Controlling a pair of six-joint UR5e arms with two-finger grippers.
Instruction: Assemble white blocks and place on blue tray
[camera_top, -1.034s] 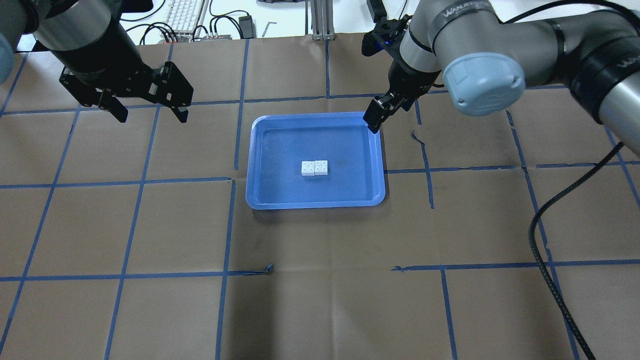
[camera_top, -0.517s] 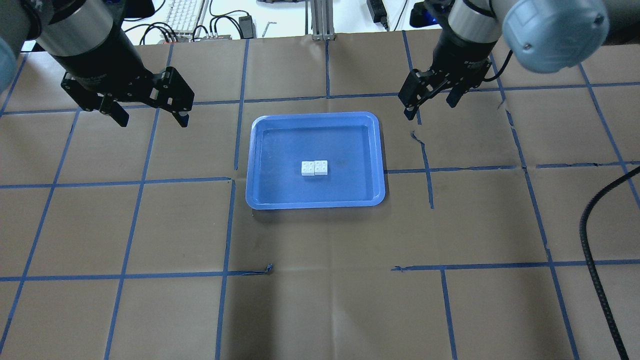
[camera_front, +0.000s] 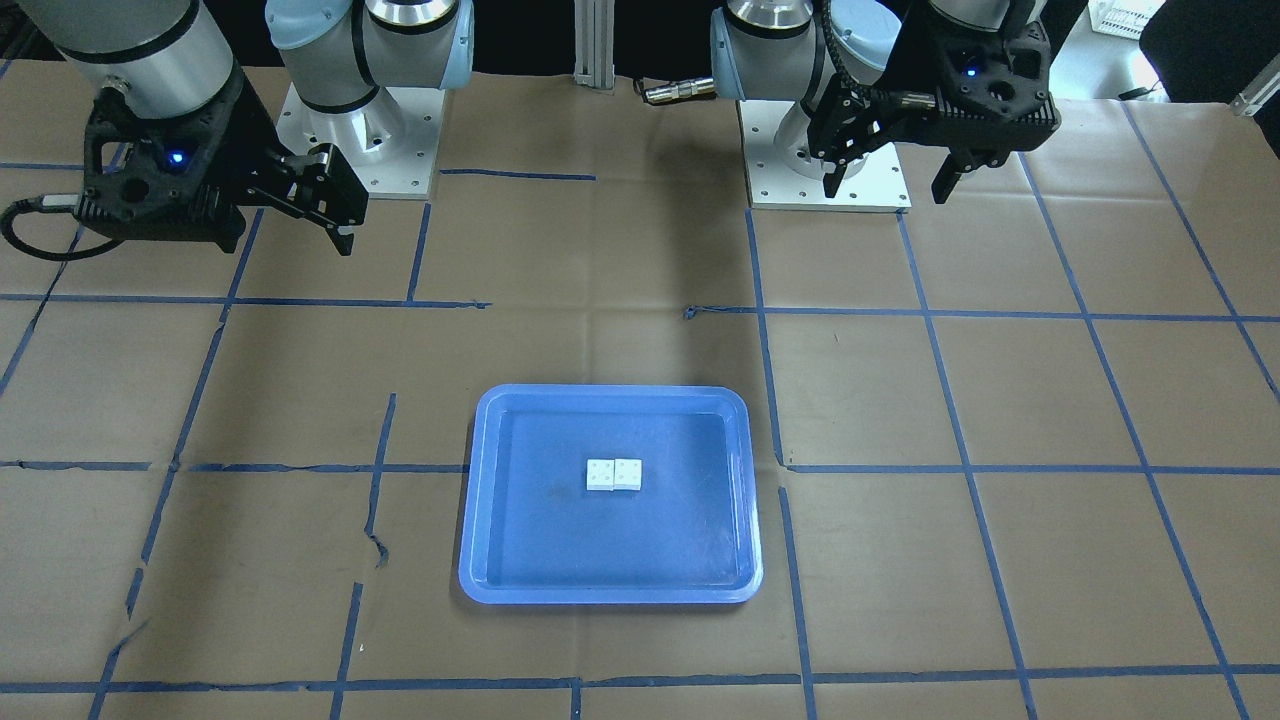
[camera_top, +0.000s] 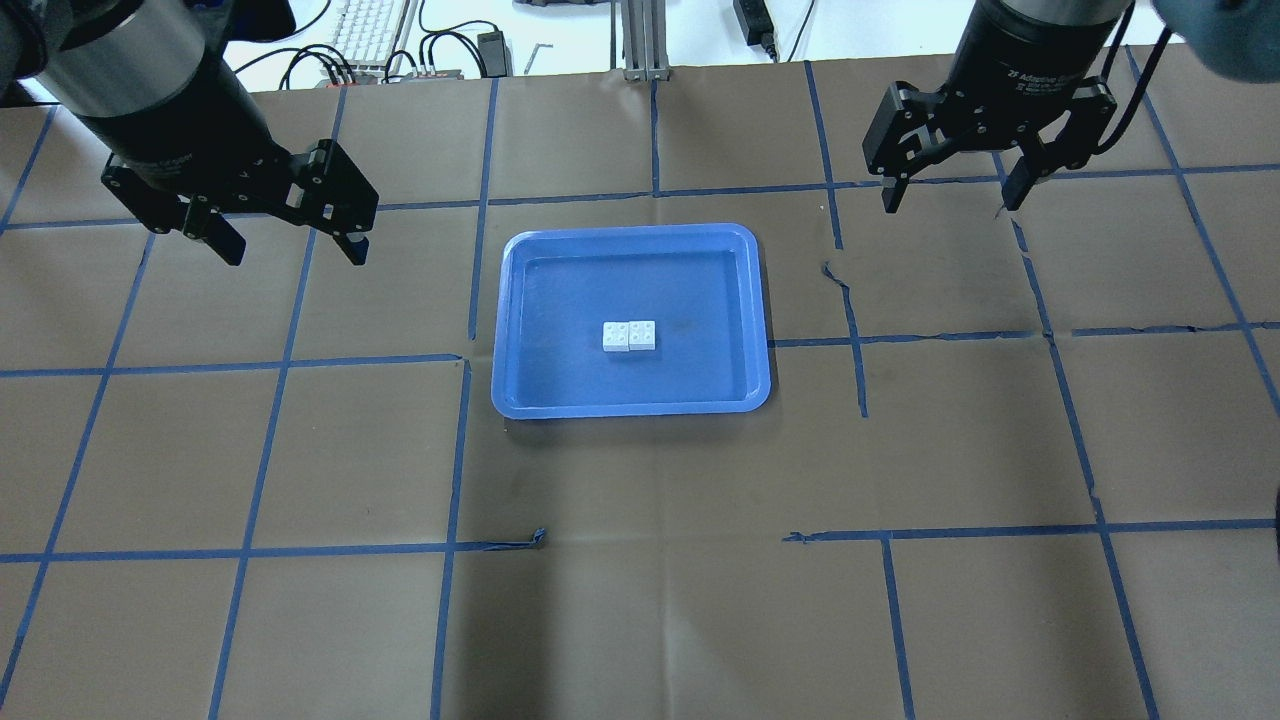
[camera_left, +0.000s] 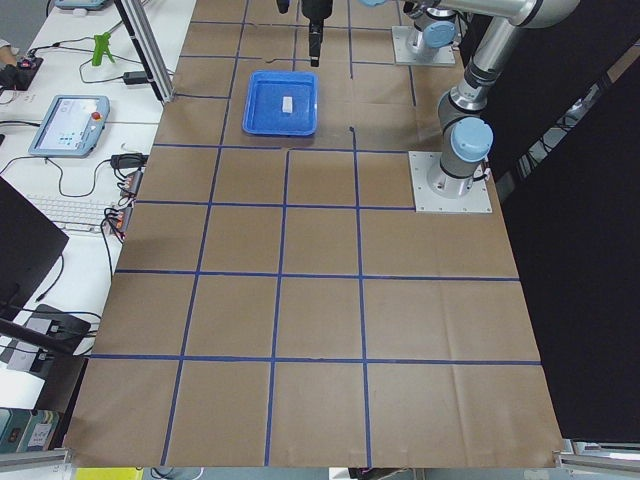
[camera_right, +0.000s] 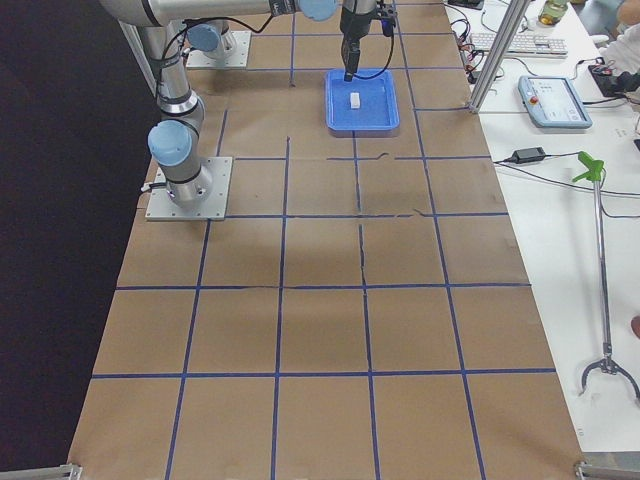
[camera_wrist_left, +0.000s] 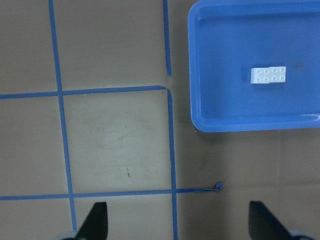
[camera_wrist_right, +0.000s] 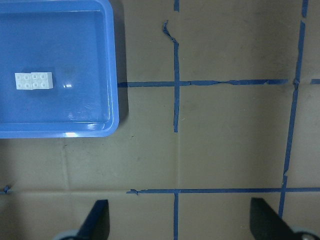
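The two white blocks (camera_top: 629, 337) lie side by side, touching, studs up, near the middle of the blue tray (camera_top: 560, 300). They also show in the front view (camera_front: 614, 475), the left wrist view (camera_wrist_left: 269, 75) and the right wrist view (camera_wrist_right: 33, 80). My left gripper (camera_top: 295, 250) hovers open and empty above the table, left of the tray's far left corner. My right gripper (camera_top: 950, 200) hovers open and empty, right of the tray's far right corner. Neither gripper touches the tray or the blocks.
The table is brown paper with a grid of blue tape. A torn tape strip (camera_top: 835, 275) lies just right of the tray. A keyboard (camera_top: 365, 25), cables and a metal post (camera_top: 640, 40) sit beyond the far edge. The arm bases (camera_front: 825, 150) stand on my side.
My right gripper has moved from over the tray's far right corner out to the right and turned, its fingers now seen wide apart. My left gripper has barely moved. The blocks have not moved.
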